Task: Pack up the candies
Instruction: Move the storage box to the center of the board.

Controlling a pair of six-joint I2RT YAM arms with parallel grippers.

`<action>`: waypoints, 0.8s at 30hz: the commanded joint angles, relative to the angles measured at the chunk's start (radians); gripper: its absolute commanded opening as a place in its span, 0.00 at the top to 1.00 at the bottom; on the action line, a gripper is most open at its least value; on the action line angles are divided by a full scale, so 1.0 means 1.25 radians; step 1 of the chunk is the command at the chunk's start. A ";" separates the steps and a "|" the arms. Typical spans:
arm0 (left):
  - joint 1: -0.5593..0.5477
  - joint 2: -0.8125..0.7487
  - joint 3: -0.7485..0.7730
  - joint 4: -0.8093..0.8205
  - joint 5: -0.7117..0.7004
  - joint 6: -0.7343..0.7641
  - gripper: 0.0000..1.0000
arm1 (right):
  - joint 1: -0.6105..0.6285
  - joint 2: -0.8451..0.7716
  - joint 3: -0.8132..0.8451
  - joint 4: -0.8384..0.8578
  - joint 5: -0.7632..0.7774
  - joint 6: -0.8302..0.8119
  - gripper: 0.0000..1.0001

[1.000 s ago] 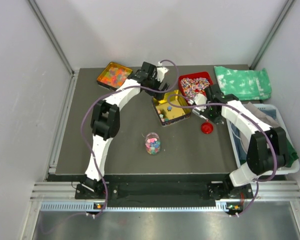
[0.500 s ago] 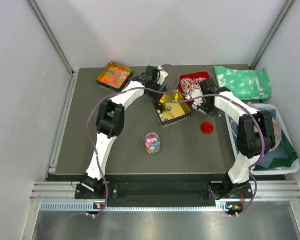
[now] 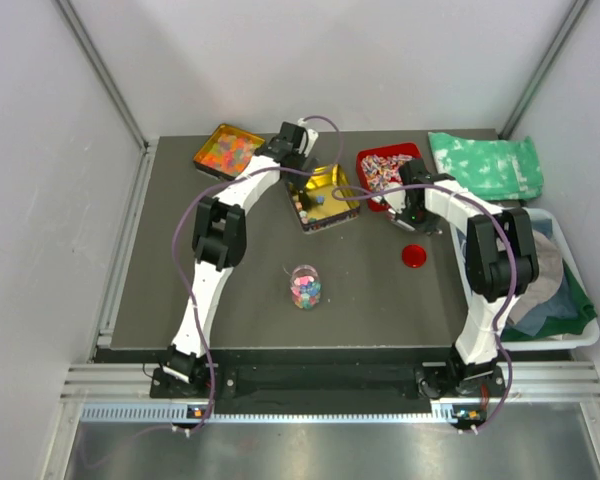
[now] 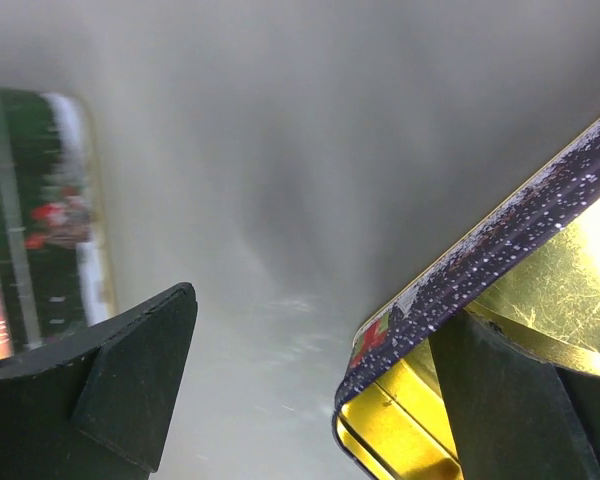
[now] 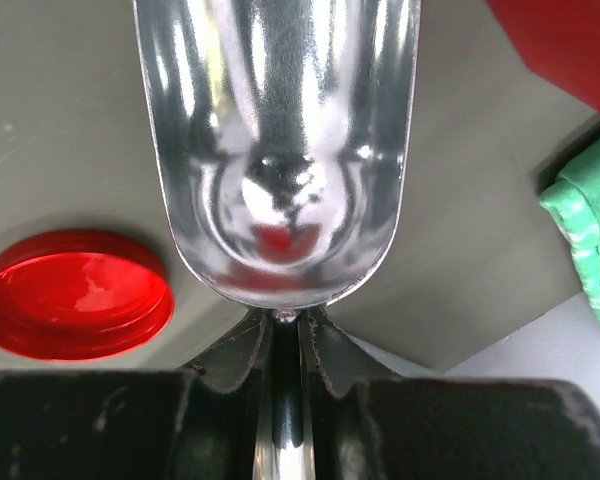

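Candies [image 3: 306,290] sit in a clear jar [image 3: 304,271], mid counter [image 3: 180,280], well apart from both arms; a few more lie in the yellow tin [image 3: 342,181] further back. Left pincer [image 4: 315,315] is spread wide at the tin's corner, one finger over the gold inside and the tin's wall between the fingers, gripping nothing. Right pincer [image 5: 283,325] is clamped on the handle of an empty metal scoop [image 5: 280,150], with the red lid [image 5: 75,305] just beside it.
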State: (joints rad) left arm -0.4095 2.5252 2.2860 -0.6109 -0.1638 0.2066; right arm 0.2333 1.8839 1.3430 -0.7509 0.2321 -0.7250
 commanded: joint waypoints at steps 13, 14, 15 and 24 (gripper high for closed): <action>0.042 -0.126 -0.033 -0.012 0.127 -0.019 0.01 | -0.015 0.005 0.046 0.071 0.030 0.025 0.30; 0.039 -0.141 -0.046 -0.010 0.137 -0.019 0.01 | -0.015 -0.017 0.041 0.066 0.028 0.027 0.29; 0.038 -0.153 -0.066 -0.009 0.155 -0.019 0.01 | -0.014 -0.027 0.040 0.060 0.025 0.030 0.27; 0.038 -0.312 -0.146 -0.049 0.284 -0.001 0.01 | 0.014 -0.232 -0.043 -0.061 -0.060 0.077 0.30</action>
State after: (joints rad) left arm -0.3630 2.2772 2.1143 -0.6552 0.0887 0.1959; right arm 0.2264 1.7649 1.3521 -0.7582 0.2356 -0.6716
